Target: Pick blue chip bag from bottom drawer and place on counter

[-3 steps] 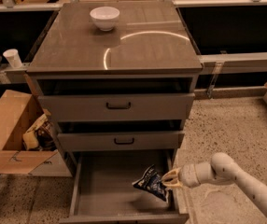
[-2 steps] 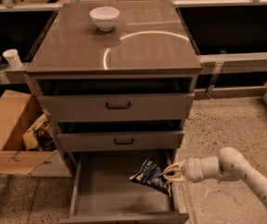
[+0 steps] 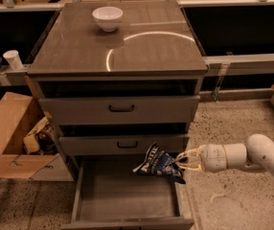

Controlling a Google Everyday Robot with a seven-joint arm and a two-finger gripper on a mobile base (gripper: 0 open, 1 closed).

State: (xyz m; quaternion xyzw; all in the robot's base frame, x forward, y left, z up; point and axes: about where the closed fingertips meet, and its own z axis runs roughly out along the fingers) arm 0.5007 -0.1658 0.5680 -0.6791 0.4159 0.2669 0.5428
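A second ago the blue chip bag [image 3: 158,163] lay low in the bottom drawer [image 3: 122,198]. Now we see it raised off the grey floor, hanging in front of the middle drawer's [image 3: 125,144] lower edge, right of centre in the lower frame. The gripper [image 3: 179,161], just right of the bag, has its fingers pinched on the bag's right corner. We judge the pick done; the lift to the counter [image 3: 74,51] remains.

At the left edge sit an open cardboard box [image 3: 7,128] and a paper cup [image 3: 13,59], both well clear. A white bowl [image 3: 108,18] stands at the counter's far edge, leaving room nearer us. The two upper drawer fronts and the counter's overhanging lip lie in the bag's way upward.
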